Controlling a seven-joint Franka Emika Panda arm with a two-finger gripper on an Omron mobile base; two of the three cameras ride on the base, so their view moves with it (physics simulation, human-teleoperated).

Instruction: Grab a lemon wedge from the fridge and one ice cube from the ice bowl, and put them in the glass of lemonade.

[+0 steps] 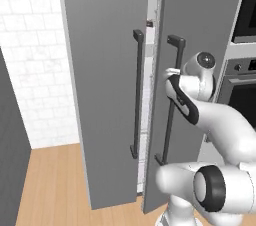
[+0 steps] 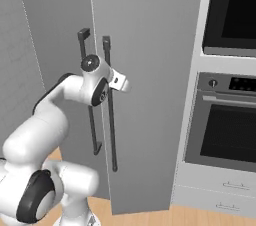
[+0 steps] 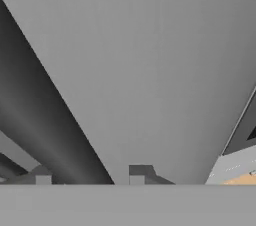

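The fridge (image 1: 107,90) stands with only the right-hand of its grey doors swung a little ajar, a narrow gap between them showing a sliver of white interior; the lemon wedge must be somewhere on the shelves behind, but nothing of it can be made out through that slit. The right-hand door's long dark bar handle (image 1: 170,100) is the thing being worked: the gripper (image 2: 122,82) sits right at it, about a third of the way down the bar, and the hand view looks along the handle (image 3: 55,120) running diagonally across the flat door panel, with one dark fingertip on each side of it. The jaws look partly open around the bar, but whether they are pinching it or loose beside it cannot be told. Judging from this, the step in hand is opening the door wide enough to reach in. To do that well, the fingers should stay straddling the bar and the pull should follow the door's arc about its hinge, not a straight line, so the handle does not slip out. The left door's handle (image 1: 137,95) lies just beside it, so the wrist wants to keep clear of it. To the right stands the black wall oven (image 2: 227,120), well apart from the swing.
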